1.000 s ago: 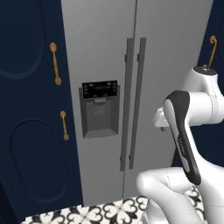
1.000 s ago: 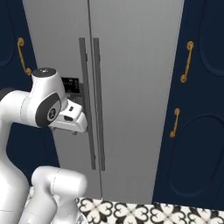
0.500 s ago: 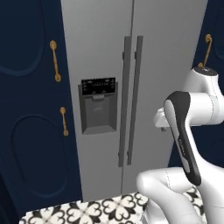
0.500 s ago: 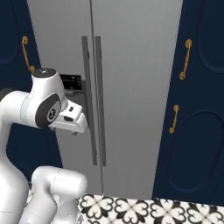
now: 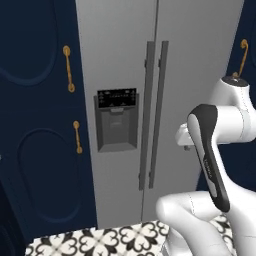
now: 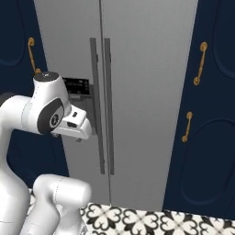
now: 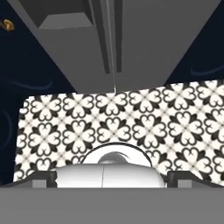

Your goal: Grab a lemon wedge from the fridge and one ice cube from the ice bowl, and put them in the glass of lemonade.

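Note:
The fridge (image 5: 190, 60) is a tall light-grey appliance straight ahead, both doors shut. Two long vertical handles (image 5: 155, 115) meet at its middle seam, and a dark dispenser panel (image 5: 116, 122) sits in the left door. It stands in the right base view as the fridge (image 6: 142, 59) and fills the top of the hand view as the fridge (image 7: 144, 39). My arm is folded up in front of it, well short of the handles. My gripper (image 7: 112, 178) points down at the floor, open, with nothing between its fingers. The lemon wedge, the ice bowl and the glass of lemonade are out of view.
Navy cabinets (image 5: 35, 150) with gold handles (image 5: 67, 67) flank the fridge on the left, and more navy cabinets (image 6: 211, 137) stand on the right. A black-and-white patterned floor (image 7: 175, 127) runs between my base and the fridge.
The whole picture has slid a little to the right in both base views, so the camera has moved. The arm keeps the same folded pose and the fridge doors stay shut.

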